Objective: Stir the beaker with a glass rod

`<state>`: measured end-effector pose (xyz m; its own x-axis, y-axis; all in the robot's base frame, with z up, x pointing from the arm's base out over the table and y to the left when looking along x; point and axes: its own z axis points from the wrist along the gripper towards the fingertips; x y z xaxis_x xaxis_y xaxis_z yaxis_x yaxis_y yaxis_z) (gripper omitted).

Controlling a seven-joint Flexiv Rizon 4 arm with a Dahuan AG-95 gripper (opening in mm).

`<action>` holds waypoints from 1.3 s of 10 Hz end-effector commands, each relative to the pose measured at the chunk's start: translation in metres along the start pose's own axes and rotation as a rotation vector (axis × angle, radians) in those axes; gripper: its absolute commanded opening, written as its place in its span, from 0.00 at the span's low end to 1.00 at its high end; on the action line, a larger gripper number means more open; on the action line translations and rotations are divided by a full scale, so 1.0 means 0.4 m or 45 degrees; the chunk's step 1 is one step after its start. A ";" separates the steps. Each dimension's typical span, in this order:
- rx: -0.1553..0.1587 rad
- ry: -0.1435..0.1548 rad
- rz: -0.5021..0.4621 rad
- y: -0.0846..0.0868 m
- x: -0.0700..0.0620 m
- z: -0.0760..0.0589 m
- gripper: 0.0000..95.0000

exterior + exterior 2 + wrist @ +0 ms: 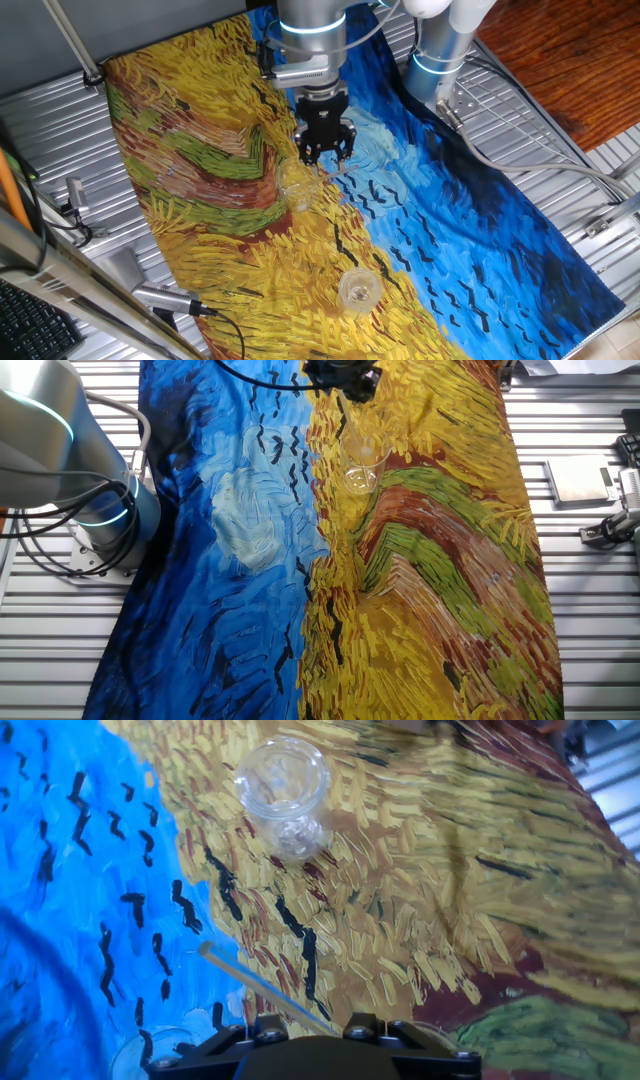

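Observation:
The beaker (297, 187) is a small clear glass standing on the yellow part of the painted cloth, just below and left of my gripper (325, 157). In the other fixed view the beaker (364, 460) sits beneath the gripper (348, 390), which hangs above the cloth with its black fingers closed on the glass rod. The glass rod (262, 982) appears in the hand view, as a thin clear stick slanting up-left from under the black hand body. Its lower end is hidden there, and I cannot tell how far down it reaches, but my gripper's fingers hold the rod. The fingertips are out of the hand view.
A second glass vessel (358, 290) with a whitish rim stands nearer the cloth's front end and shows at the top of the hand view (285, 785). The arm's base (90, 510) and cables flank the cloth. A metal plate (578, 478) lies on the slatted table.

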<state>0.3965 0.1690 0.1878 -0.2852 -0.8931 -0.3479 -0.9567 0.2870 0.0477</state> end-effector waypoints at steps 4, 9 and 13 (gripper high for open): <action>-0.008 -0.077 -0.290 0.001 0.000 -0.002 0.40; -0.022 -0.193 -0.417 0.001 0.000 -0.002 0.40; -0.039 -0.241 -0.526 0.004 -0.003 -0.006 0.40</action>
<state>0.3952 0.1689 0.1901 0.1170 -0.8539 -0.5072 -0.9922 -0.0779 -0.0978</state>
